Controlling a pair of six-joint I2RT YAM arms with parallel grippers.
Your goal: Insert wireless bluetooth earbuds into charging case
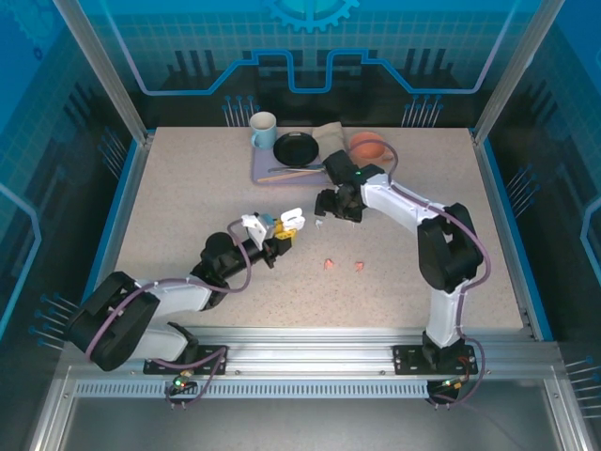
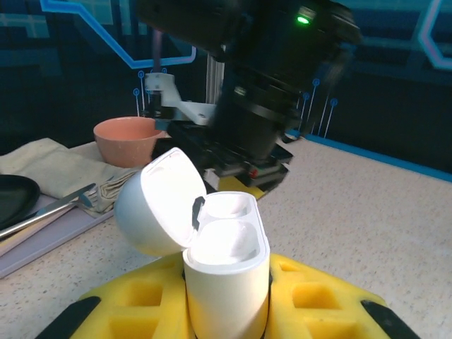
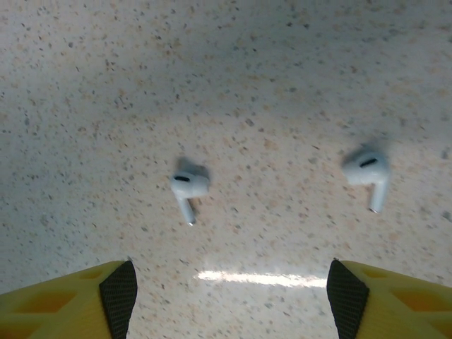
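Top external view, L to R: the left gripper (image 1: 280,235) is clamped on the charging case (image 1: 291,220), whose lid is flipped open, near mid-table. Just right of it, the white earbuds (image 1: 317,224) lie loose on the table (image 1: 188,207), w/ the right gripper (image 1: 327,207) hanging directly over them. Two small pink bits (image 1: 344,265) sit nearer the arm bases, well apart from both tools.

Left wrist view: the case stands upright between the yellow fingers, lid tipped back to the left. Both wells look empty, though glare washes them out. The right arm's bulk is close behind it.

Right wrist view: the jaws are spread wide w/ nothing between them, and the black pads (image 3: 119,293) frame bare tabletop.
- The left bud (image 3: 189,185) lies ahead of the gap, nearer the left pad. Its head is away from the fingers and its stem points back toward them, slightly right.
- The right bud (image 3: 369,175) lies abt in line w/ the right pad, stem the same way, so it's off-centre for a grab.

Key relation: the stems run roughly across the closing line, so the jaws would pinch a bud side-on. The left bud is the better-centred pick. My read: the right arm takes it, since it's right over the buds and the left arm is busy w/ the case. It needs a small shift left, then a straight drop. The case mouth waits just to that gripper's left.
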